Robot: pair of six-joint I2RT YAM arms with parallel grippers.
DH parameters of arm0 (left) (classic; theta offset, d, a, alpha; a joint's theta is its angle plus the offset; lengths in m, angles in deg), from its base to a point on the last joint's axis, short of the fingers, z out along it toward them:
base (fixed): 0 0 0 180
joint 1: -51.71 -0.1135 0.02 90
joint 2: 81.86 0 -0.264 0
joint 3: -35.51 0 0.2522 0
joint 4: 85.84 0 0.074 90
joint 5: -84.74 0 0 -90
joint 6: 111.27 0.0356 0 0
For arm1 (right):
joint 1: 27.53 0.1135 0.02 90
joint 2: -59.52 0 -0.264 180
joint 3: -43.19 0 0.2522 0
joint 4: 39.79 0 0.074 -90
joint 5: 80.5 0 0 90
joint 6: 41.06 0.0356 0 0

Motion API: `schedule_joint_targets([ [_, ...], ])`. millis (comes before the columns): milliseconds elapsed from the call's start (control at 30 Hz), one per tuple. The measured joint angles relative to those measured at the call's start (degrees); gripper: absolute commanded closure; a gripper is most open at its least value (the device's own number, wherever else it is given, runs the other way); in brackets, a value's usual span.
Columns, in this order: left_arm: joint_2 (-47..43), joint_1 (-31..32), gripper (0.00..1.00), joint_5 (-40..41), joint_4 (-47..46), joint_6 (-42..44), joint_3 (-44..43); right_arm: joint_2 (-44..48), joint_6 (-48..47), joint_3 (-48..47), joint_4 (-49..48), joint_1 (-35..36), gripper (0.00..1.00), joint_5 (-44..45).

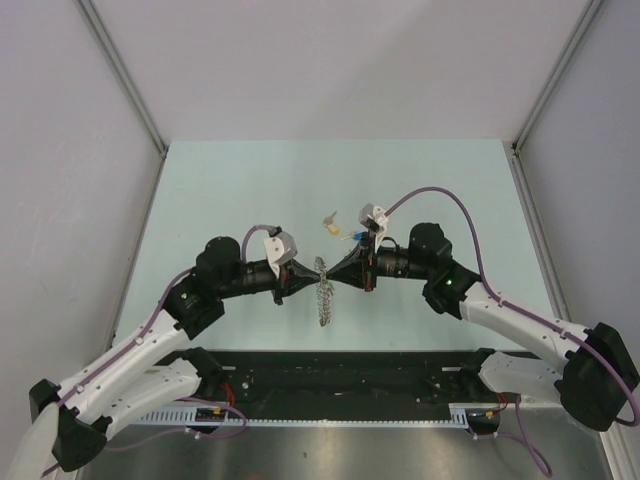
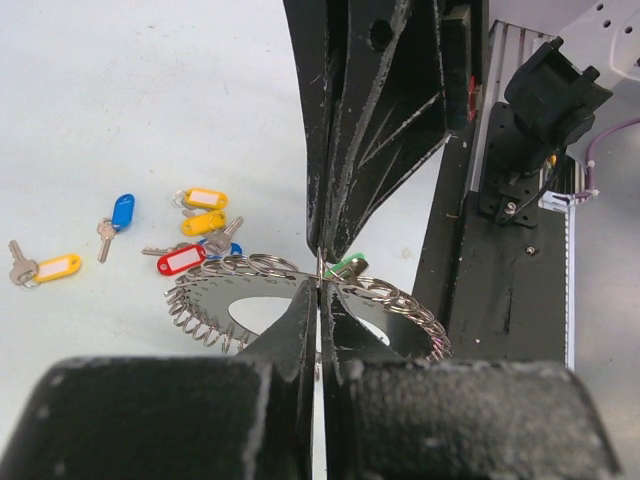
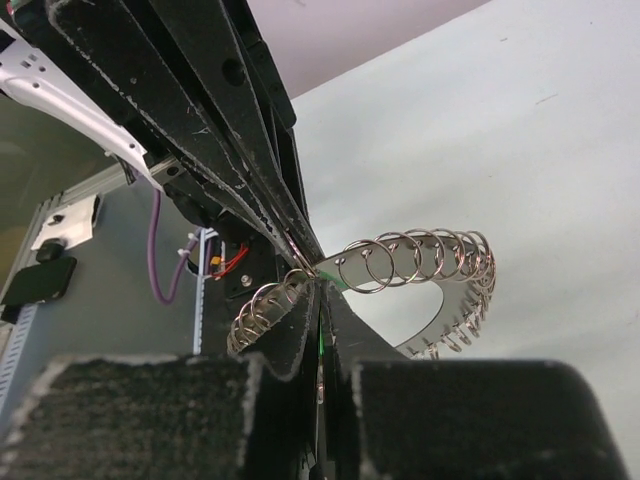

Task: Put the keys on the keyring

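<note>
Keyring of linked silver wire loops (image 1: 323, 292) hangs over the pale table (image 1: 200, 200), pinched by the clenched left gripper (image 2: 320, 290). The right gripper (image 3: 320, 300) is clamped, apparently on a green-tagged silver key (image 2: 347, 265) at the ring; no key looks threaded yet. Loose yellow-, red- and blue-tagged keys (image 2: 190, 225) show in the left wrist view, not the right.

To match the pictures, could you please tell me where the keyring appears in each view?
Top external: keyring just below centre, dangling.
Left wrist: keyring lower middle.
Right wrist: keyring centre-right.
Landmark: left pincer and right pincer meet at it in every view.
</note>
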Motion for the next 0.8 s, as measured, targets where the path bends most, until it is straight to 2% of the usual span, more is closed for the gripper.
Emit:
schedule_joint_targets([
  [233, -1.16, 0.0, 1.0, 0.0, -2.27, -0.07, 1.62, -0.92, 1.18, 0.0, -1.33, -0.63, 1.0, -1.84],
  [300, -1.64, 0.0, 1.0, 0.0, -2.93, -0.09, 2.1, -1.36, 1.79, 0.0, -2.12, -0.74, 0.92, -2.71],
  [433, -1.75, 0.0, 1.0, -0.02, -4.24, -0.11, 2.58, -1.92, 2.93, 0.0, -3.3, -0.94, 0.87, -4.07],
  [633, -1.77, 0.0, 1.0, -0.07, -5.14, -1.42, 2.71, -2.14, 3.82, 0.0, -4.37, -1.22, 0.9, -5.11],
  [800, -1.92, 0.0, 1.0, -0.13, -5.49, -1.57, 2.8, -2.32, 4.55, 0.0, -5.18, -1.42, 1.0, -5.79],
])
